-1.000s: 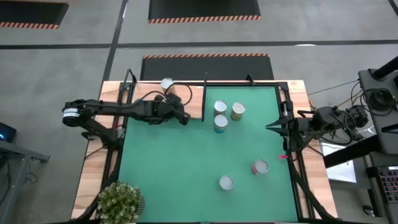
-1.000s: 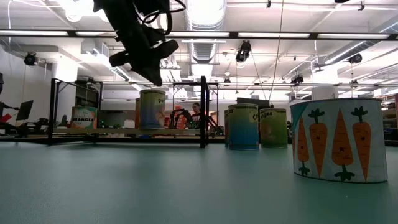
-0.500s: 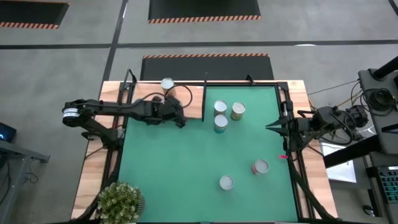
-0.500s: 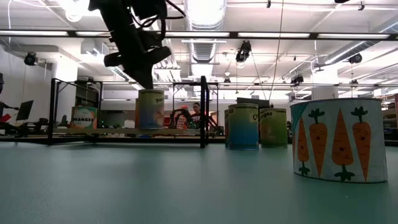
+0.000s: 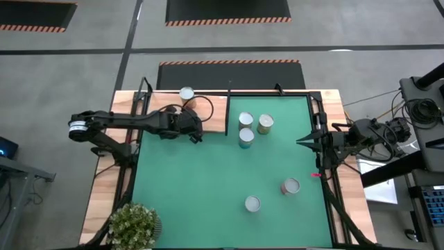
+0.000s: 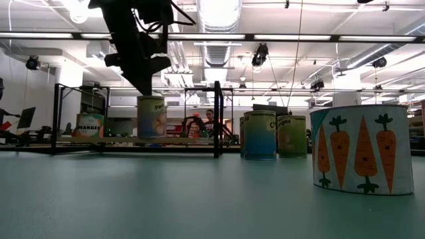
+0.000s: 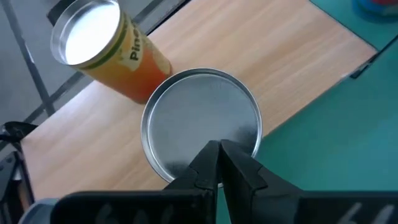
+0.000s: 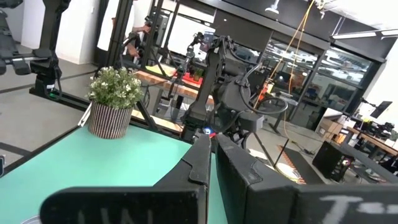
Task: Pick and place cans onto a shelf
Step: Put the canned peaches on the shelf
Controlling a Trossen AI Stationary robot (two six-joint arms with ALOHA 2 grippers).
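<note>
Left claw (image 5: 195,131) hangs over the shelf (image 5: 215,119), tips pinched together w/ nothing between them; in the wrist view the closed tips (image 7: 219,163) sit above the round lid of an upright can (image 7: 202,124), whether touching cannot be told. Beside that can stands a 2nd, orange-sided can (image 7: 102,46), just apart from it, both on the pale wood. All cans stand upright, long axis vertical, lids up.

Shelf: flat board at the far-left corner of the surface (image 5: 208,201), its right edge marked by a dark upright post (image 6: 217,119). From above, the arm covers two shelf cans; only the far one (image 5: 186,94) shows, at the board's back edge.

On the green mat: three cans grouped near the far edge, just right of the shelf: (image 5: 245,120), (image 5: 265,124), (image 5: 246,137), nearly touching. Two more near the front right, (image 5: 290,186) and (image 5: 252,203), apart from each other. Mat centre and left are open.

Right claw (image 5: 303,142) waits at the mat's right edge, fingers shut, holding nothing.

Low view: carrot-print can (image 6: 359,147) is at frame right. Potted plant (image 5: 134,226) sits at the front-left corner.
</note>
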